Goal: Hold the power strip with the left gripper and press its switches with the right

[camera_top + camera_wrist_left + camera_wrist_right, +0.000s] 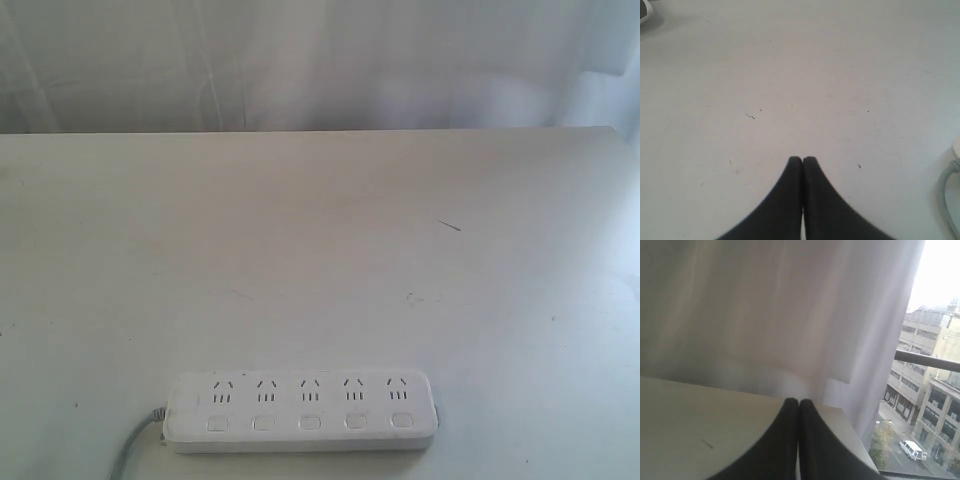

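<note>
The white power strip (302, 411) lies flat near the front edge of the white table (320, 250), sockets up, with its row of small white switches (310, 423) along the near side. Its grey cord (133, 447) leaves the left end; the cord (946, 195) and a sliver of the power strip (956, 146) show at the edge of the left wrist view. No arm appears in the exterior view. My left gripper (802, 159) is shut, empty, over bare tabletop. My right gripper (798, 401) is shut, empty, pointing toward the curtain past the table's far edge.
A white curtain (320, 60) hangs behind the table. The right wrist view shows the table's far corner (840, 412), a window with a railing (927, 361) and buildings outside. A small dark mark (449, 225) lies on the tabletop.
</note>
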